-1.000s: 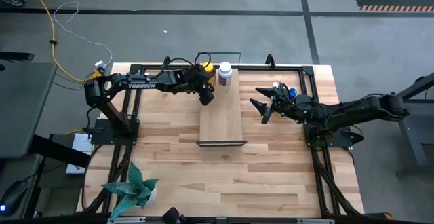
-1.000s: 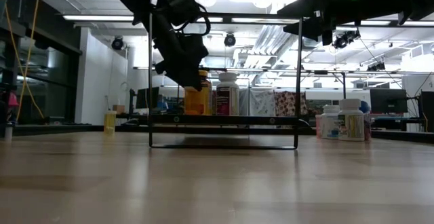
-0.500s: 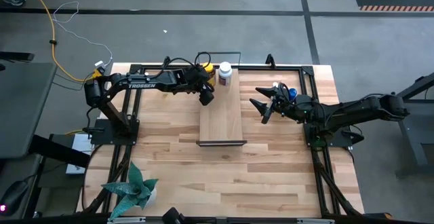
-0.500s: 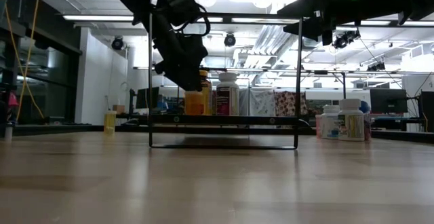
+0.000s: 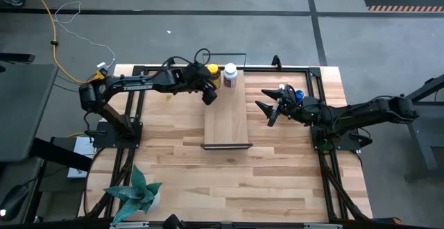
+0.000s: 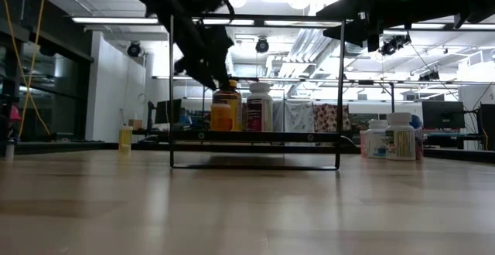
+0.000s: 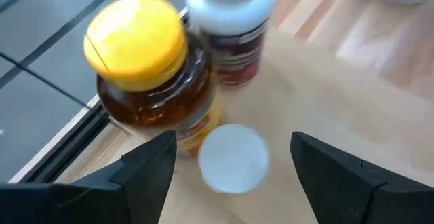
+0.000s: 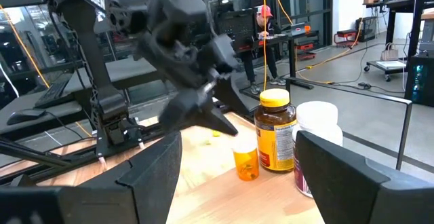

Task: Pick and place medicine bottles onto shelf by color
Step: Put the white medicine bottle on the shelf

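On the far end of the shelf (image 5: 227,121) stand three medicine bottles on their bases. They are an amber one with a yellow cap (image 7: 139,75), a white one with a red label (image 7: 230,37), and a tiny orange one with a white cap (image 7: 234,157) in front of the amber one. My left gripper (image 7: 234,183) hangs open just above the tiny bottle (image 8: 245,159), its fingers on either side and clear of it. My right gripper (image 5: 267,111) waits open, level, right of the shelf.
More white bottles, one with a blue cap, stand together on the table by my right arm (image 5: 291,94), seen at the right in the low view (image 6: 390,139). The near half of the shelf board (image 5: 227,132) is bare. A potted plant (image 5: 135,194) sits at the near left.
My left gripper has risen off the tiny orange bottle. The bottle, hidden behind the fingers a second ago, now stands on the shelf beside the amber bottle.
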